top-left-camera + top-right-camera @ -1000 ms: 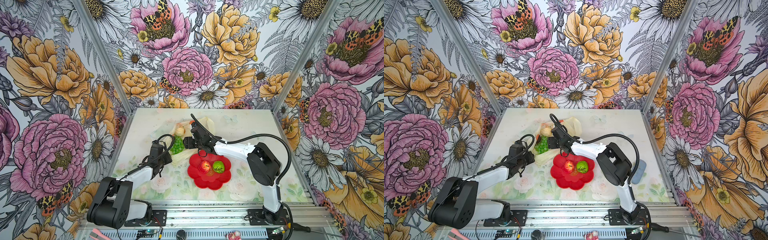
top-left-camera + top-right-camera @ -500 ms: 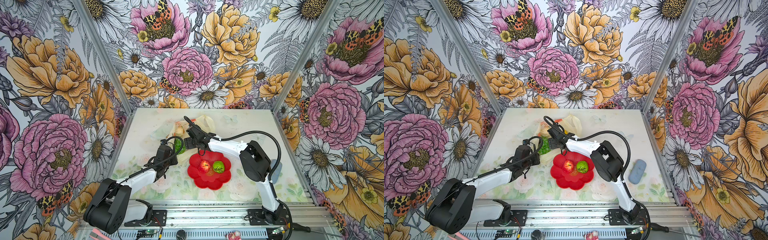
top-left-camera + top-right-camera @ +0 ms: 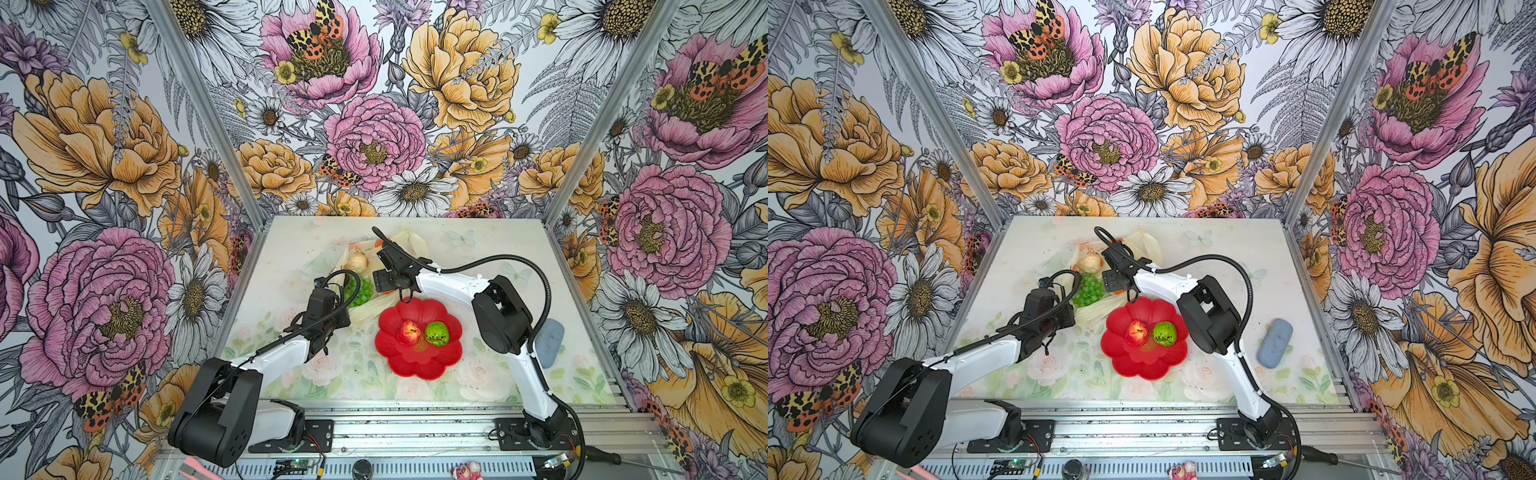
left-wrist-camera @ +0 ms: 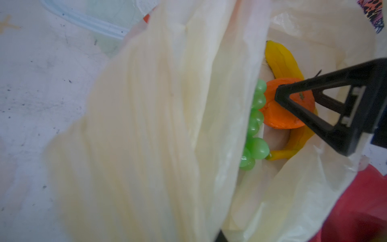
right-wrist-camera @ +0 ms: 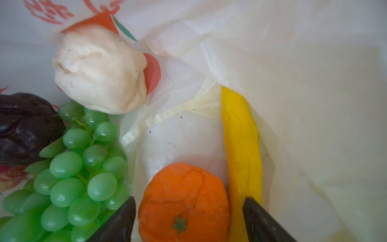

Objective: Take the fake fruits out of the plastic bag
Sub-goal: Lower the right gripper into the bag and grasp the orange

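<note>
Your right gripper (image 5: pixel 189 204) is open wide inside the bag (image 4: pixel 167 125), with one finger on each side of the orange (image 5: pixel 182 184). It holds nothing yet. Your left gripper (image 3: pixel 343 318) is almost closed and seems to pinch the bag's edge, which holds the mouth open (plastic hides its fingers, so that is my guess). In both top views the bag lies in the middle of the frame, just above the red plate (image 3: pixel 415 370). An apple (image 3: pixel 409 332) and a green fruit (image 3: pixel 436 333) sit on the plate.

Watch out. The banana (image 5: pixel 240 146) lies right against the orange, so a finger may catch it too and the grip may slip. The orange is round and may pop out. The thin plastic under it may get pinched and lift with the fruit. If the left gripper lets go, the mouth may fall shut.
</note>
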### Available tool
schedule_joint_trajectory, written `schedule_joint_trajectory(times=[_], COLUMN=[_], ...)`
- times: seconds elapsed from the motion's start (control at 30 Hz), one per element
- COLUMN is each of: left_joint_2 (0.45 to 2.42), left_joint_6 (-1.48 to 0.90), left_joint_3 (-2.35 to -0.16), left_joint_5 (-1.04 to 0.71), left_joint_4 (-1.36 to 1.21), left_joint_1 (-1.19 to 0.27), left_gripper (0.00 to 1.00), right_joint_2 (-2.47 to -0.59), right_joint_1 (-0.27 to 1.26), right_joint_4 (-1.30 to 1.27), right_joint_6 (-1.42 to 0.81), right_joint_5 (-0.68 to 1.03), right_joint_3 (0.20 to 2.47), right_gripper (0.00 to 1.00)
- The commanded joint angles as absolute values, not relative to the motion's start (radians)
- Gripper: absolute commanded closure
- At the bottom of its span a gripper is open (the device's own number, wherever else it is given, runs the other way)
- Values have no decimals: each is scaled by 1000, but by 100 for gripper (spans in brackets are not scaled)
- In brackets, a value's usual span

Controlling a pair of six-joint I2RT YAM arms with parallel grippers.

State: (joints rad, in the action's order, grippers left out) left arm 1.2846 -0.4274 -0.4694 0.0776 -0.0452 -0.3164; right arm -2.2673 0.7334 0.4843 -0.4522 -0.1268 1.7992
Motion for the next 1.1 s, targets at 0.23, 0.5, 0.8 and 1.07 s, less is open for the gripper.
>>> schedule_joint_trajectory(times=[0.23,0.5,0.8,1.07], left_joint_2=[1290,1321,1291,1280], left_joint_6=[-411,-408,-416,-415], left_joint_3=[-490,-505,-485,-479], left_joint_5=[29,12,32,32], left_joint_4=[-90,-95,-104,-107], left_joint_1=[-294,-293,-291,-290], left_gripper=[84,84,84,84], right_joint_2=[-2343,-2338,-2351,-2271], right_joint_1=[738,742,755,755], right_joint_4=[577,595,618,615], right_joint_6=[-429,-438,-437,-420], right_joint_5=[-99,-87,-91,-109], right_joint_3=[1872,1869,1892,1909], right_gripper=[19,26,30,36])
